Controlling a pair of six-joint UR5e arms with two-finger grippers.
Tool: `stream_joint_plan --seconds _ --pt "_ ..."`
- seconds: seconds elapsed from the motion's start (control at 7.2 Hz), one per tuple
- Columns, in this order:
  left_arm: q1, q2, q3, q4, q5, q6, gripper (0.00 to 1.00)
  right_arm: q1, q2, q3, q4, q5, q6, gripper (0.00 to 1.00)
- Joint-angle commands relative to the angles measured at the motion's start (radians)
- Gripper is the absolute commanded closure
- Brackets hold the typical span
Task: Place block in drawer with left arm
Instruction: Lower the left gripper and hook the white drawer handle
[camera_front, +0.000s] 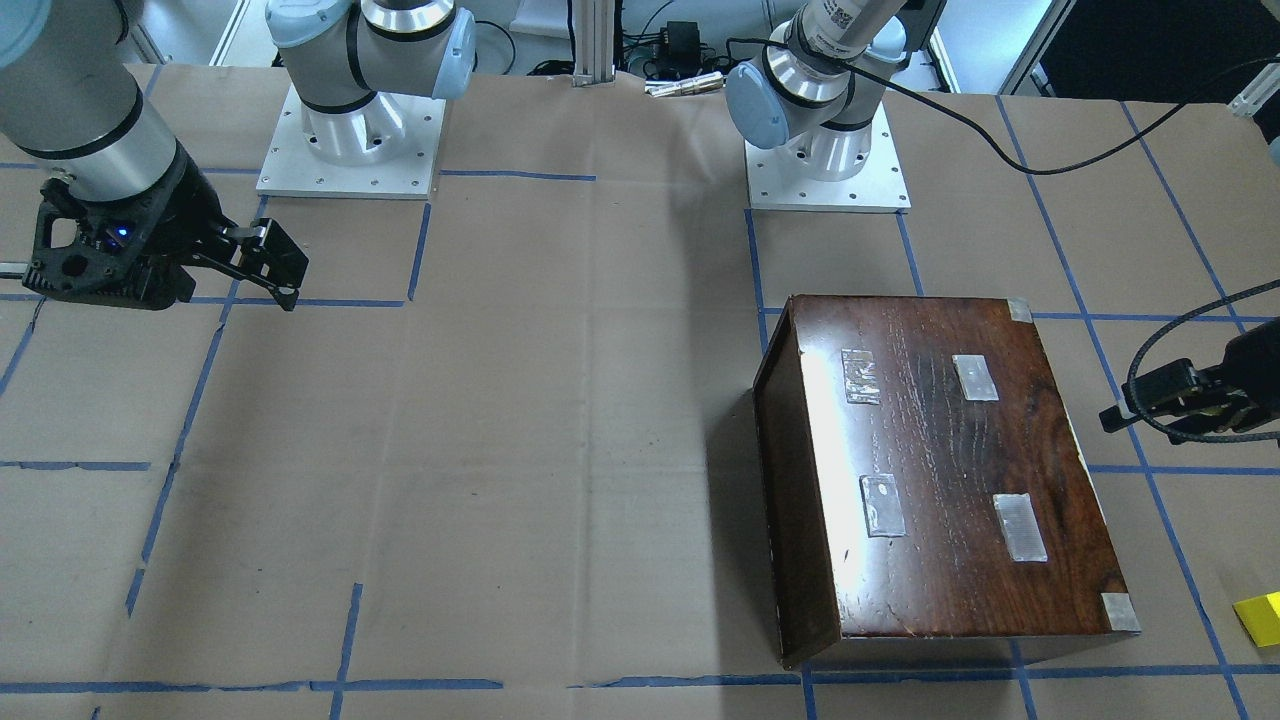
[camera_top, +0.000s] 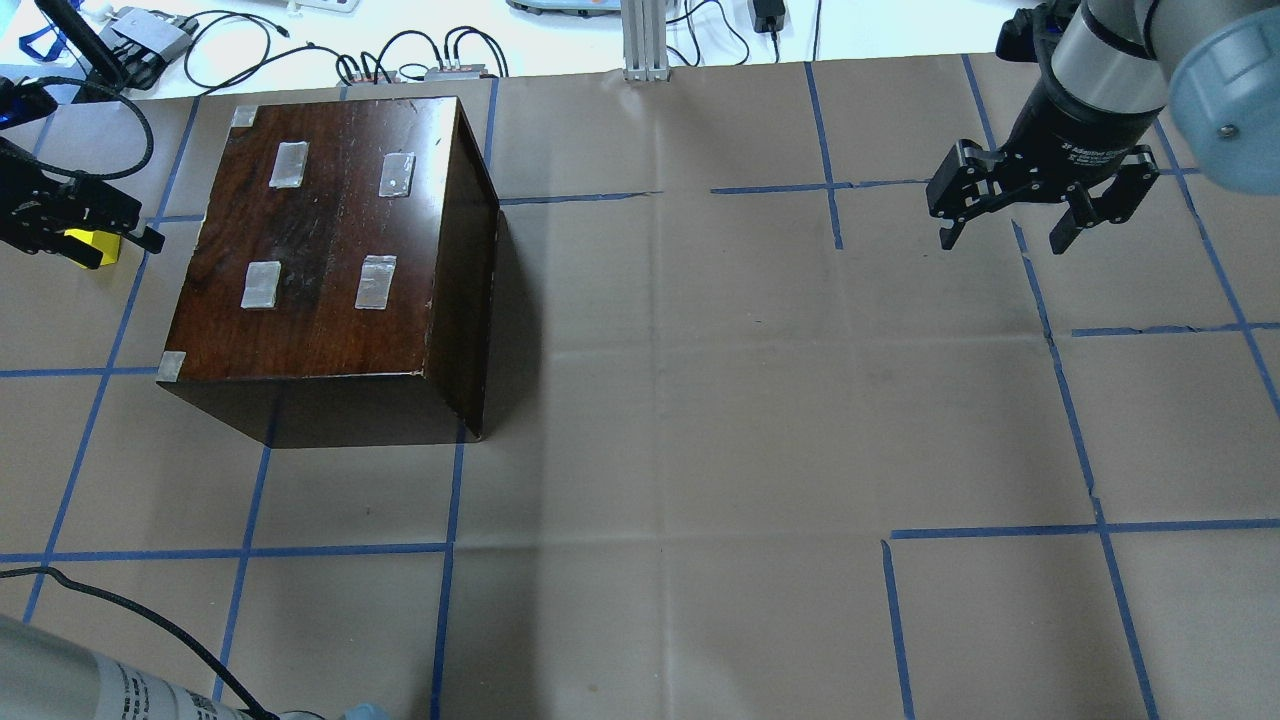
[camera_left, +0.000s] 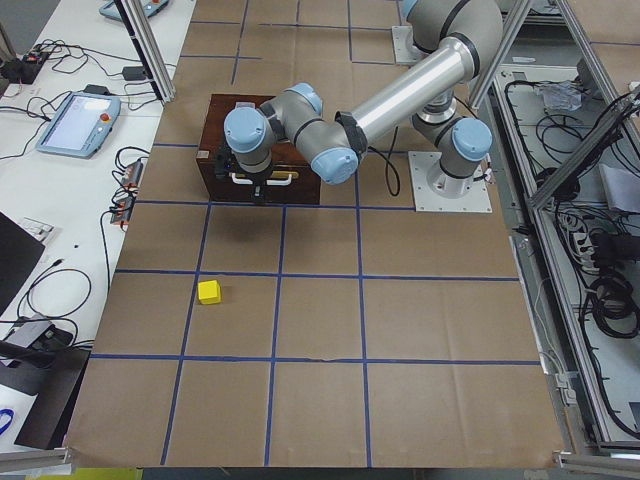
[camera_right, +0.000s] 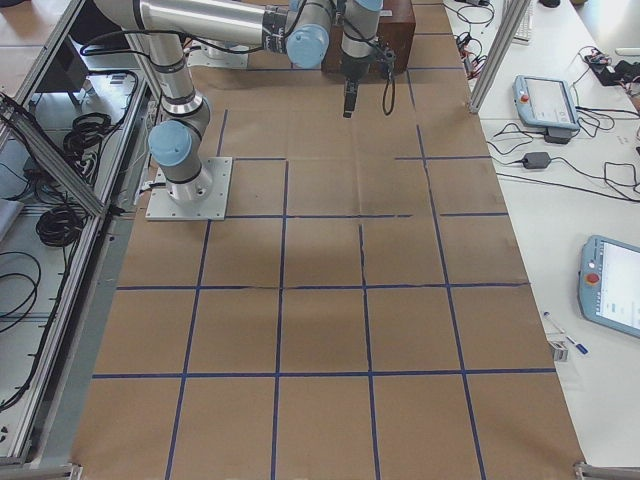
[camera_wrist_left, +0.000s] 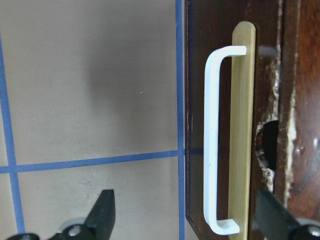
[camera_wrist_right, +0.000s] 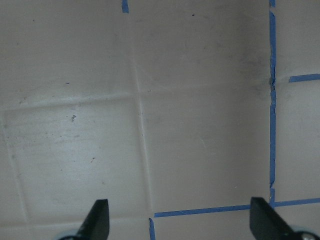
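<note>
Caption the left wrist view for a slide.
Left gripper, jaws open, lined up on the white handle of the dark box.

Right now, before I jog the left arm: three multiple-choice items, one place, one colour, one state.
1. Relative to the box, the block is: A on top; B on the table, apart; C inside.
2. The drawer handle is: A black; B red; C white.
3. The left gripper is: A open, empty; B shut on the block; C shut on the handle.
B: side view shows it clear of the box. C: wrist view shows white. A: fingers wide apart, holding nothing.
</note>
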Motion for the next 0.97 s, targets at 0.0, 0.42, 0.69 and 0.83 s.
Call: stream_joint_plan --seconds 0.0,0.42,0.69,0.83 --pt "-0.003 -0.030 -0.007 0.007 -0.018 0.000 0.02 0.000 0.000 0.001 0.000 0.000 0.000 0.00" --pt "-0.003 -0.056 -0.018 0.014 -0.015 0.006 0.02 0.000 0.000 0.001 0.000 0.000 0.000 0.00" --pt "-0.006 -0.067 -0.018 0.024 -0.015 0.009 0.02 0.000 0.000 0.001 0.002 0.000 0.000 0.00" --pt "-0.006 -0.069 -0.021 0.031 -0.018 0.009 0.02 0.000 0.000 0.001 0.000 0.000 0.000 0.00"
